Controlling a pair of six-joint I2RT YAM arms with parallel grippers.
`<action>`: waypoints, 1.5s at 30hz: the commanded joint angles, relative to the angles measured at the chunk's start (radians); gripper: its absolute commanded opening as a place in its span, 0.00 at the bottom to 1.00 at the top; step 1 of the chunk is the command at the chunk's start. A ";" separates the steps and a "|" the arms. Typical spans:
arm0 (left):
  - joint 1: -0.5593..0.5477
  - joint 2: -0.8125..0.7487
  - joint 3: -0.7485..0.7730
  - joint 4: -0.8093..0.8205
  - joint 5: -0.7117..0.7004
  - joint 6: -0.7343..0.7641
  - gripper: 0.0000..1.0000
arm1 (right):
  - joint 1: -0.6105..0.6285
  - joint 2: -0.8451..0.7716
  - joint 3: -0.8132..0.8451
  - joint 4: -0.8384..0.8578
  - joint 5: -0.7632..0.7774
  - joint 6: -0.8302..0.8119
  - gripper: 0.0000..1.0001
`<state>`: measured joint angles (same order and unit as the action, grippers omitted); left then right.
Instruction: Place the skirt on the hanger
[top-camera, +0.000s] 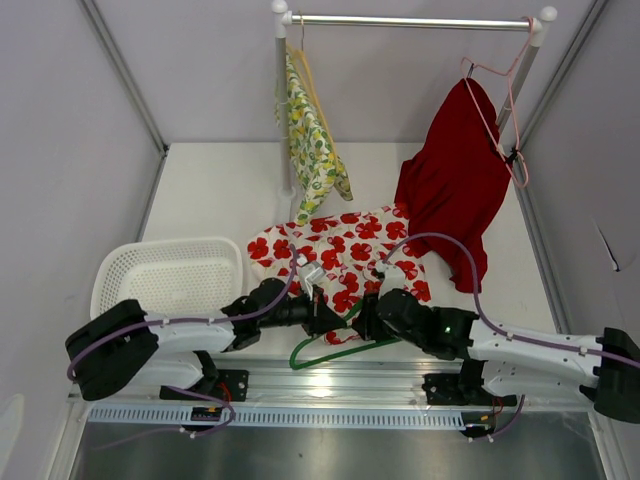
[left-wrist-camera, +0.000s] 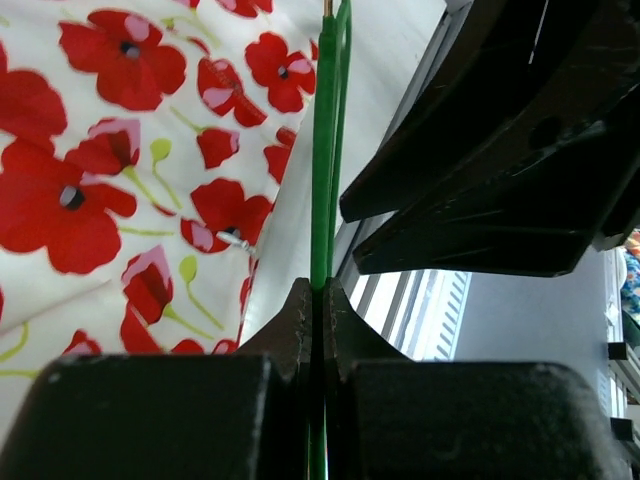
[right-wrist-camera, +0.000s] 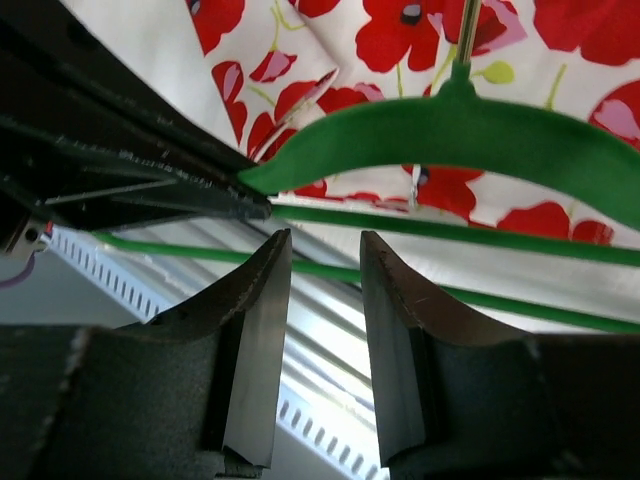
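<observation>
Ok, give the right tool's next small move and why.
Probably nudge the right tool forward and close on the green hanger: its jaws stand open with a hanger bar crossing the gap, while the left tool is shut on it.

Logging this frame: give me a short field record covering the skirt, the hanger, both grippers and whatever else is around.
skirt: poppy print, lying on the table, not on the hanger
hanger: green, at the skirt's near edge
left gripper: shut on the hanger
right gripper: open, next to the hanger, holding nothing
rail: yellow garment and red garment hanging
basket: white, left of the skirt
</observation>
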<state>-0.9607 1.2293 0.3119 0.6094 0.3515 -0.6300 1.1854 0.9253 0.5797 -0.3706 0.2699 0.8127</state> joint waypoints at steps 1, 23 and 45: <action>0.026 0.016 -0.045 0.110 0.009 -0.010 0.00 | 0.019 0.065 -0.030 0.221 0.055 0.026 0.39; 0.168 0.190 -0.070 0.254 0.135 0.003 0.00 | 0.138 0.414 -0.127 0.705 0.080 0.063 0.48; 0.235 0.263 -0.033 0.228 0.201 0.049 0.00 | 0.115 0.511 -0.014 0.708 0.141 -0.078 0.21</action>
<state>-0.7456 1.4765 0.2543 0.8478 0.5491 -0.6430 1.3048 1.4784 0.5152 0.3485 0.3420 0.7822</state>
